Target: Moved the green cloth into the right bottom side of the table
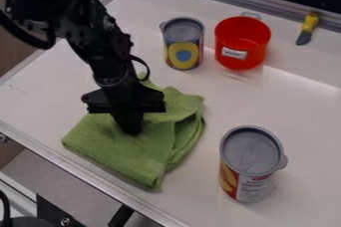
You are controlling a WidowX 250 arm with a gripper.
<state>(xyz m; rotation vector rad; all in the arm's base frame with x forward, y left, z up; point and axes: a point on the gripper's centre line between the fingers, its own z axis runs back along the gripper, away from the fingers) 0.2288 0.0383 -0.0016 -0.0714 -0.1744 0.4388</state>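
Gray-lidded can [252,159] is standing lower right on the surface [293,106]. Green cloth [143,154] is lying rumpled at lower left-center, gripper [131,125] hiding its middle; can't tell if gripper is gripping or open.

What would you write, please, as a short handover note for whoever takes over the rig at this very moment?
Gripper: the black two-finger gripper is down at the green cloth; whether it has a grip cannot be told.
Job's thing: the cloth lies rumpled and partly folded on the white table, left of centre in the view, near the lower edge.
Done: the gripper is at the cloth.
Left: confirm a grip, bring the cloth to the table's bottom right, release. The cylindrical can with a grey lid stands on that side, so probably best steer around it.
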